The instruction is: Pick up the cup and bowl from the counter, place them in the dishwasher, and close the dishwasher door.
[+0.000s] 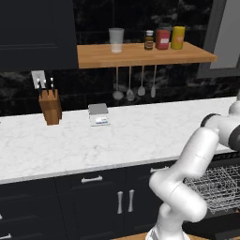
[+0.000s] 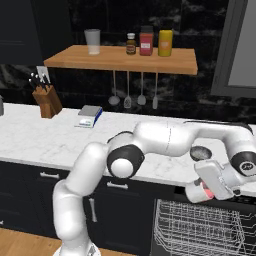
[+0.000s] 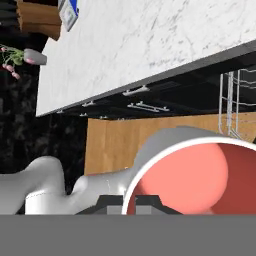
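My gripper (image 2: 202,192) is shut on the small white cup (image 2: 204,191), which it holds tilted just below the counter's front edge and above the dishwasher's silvery wire rack (image 2: 200,231). In the hand view the cup (image 3: 200,180) looms large at lower right, showing a pale rim and a salmon-red inside, and the fingertips show at the bottom, gripping its rim. A dark grey bowl (image 2: 200,152) sits on the white marble counter (image 2: 55,140), right behind my forearm. The rack (image 1: 216,186) also shows at the right edge of the left base view, past my elbow.
A knife block (image 1: 50,108) and a small scale (image 1: 99,115) stand at the back of the counter (image 1: 140,136). On the wooden shelf (image 1: 140,55) are a clear tumbler (image 1: 116,40) and jars, with utensils hanging beneath. Dark cabinets with silver handles (image 1: 91,179) run left of the dishwasher.
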Controlling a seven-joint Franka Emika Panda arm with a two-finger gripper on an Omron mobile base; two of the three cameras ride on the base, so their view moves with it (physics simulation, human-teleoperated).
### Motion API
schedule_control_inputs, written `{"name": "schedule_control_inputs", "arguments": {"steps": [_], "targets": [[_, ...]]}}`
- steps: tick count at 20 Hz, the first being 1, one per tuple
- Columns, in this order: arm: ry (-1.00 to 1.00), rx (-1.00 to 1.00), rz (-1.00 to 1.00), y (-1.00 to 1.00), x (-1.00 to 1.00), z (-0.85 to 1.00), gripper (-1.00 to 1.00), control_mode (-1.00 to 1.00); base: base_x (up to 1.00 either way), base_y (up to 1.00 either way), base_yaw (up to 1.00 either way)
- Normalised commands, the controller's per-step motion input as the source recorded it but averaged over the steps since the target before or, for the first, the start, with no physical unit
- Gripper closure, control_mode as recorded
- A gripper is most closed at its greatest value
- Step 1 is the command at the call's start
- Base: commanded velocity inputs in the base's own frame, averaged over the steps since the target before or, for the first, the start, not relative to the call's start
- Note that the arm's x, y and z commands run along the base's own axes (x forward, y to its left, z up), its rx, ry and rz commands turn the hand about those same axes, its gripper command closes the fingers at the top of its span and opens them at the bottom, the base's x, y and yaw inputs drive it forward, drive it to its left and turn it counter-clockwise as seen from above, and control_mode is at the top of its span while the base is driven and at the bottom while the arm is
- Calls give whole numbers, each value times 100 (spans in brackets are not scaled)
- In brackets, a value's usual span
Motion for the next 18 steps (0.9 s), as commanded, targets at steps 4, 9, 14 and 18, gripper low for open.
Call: {"name": "schedule_control_inputs", "arguments": {"steps": [4,9,14,18], "targets": [[6,-22,-4,20,-41,4,100,-100,0,0,0],[17,-4,-3,-13,-9,-16,100,-100,0,0,0],[10,2,-12,-47,0,-46,100,-100,0,0,0],[5,17,-21,-85,0,-41,100,-100,0,0,0]]}}
